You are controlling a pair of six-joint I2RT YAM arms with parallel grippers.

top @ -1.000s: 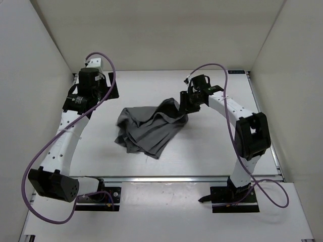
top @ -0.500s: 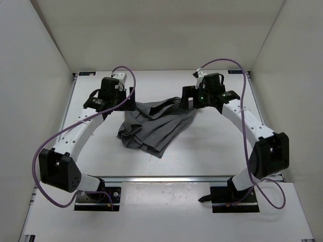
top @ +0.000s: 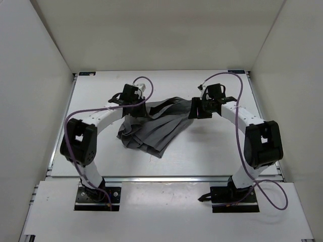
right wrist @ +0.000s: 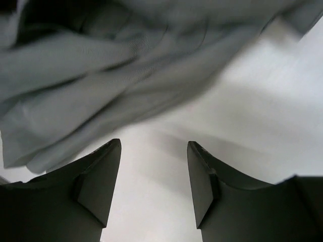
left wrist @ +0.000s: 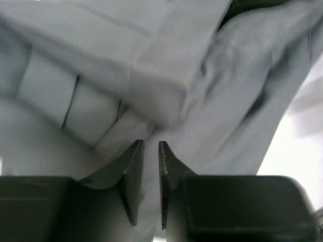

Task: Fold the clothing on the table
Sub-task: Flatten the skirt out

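Between the two grippers, on the large flat white worktop (top: 212,151) — medium-grey pleated fabric skirt (top: 154,128), bunched and rumpled, one edge strung loosely from one gripper toward the other, pleated bulk trailing back behind both. Some clean edges and pleat creases, no flat layer anywhere.

Left gripper (left wrist: 150,143): narrowed almost to closing, only a slit between the jaws, empty above the skirt, a thick banded fold just beyond the fingertips, more cloth crowding above and to either side. Judged not yet a grip.

Right gripper (right wrist: 154,142): jaws spread well apart, nothing between them but bare worktop. Skirt edge lying just ahead of the fingertips, draped across, not touching either jaw as far as visible.

Progress, as a judgement: early. Not one fold made, garment not even spread out. No corner taken on the left yet, matching corner on the right yet to be caught. Left to do — closing each gripper on the cloth just ahead of it, drawing the two grippers apart to flatten the skirt, laying it smooth, then folding it over on itself and tidying the result.
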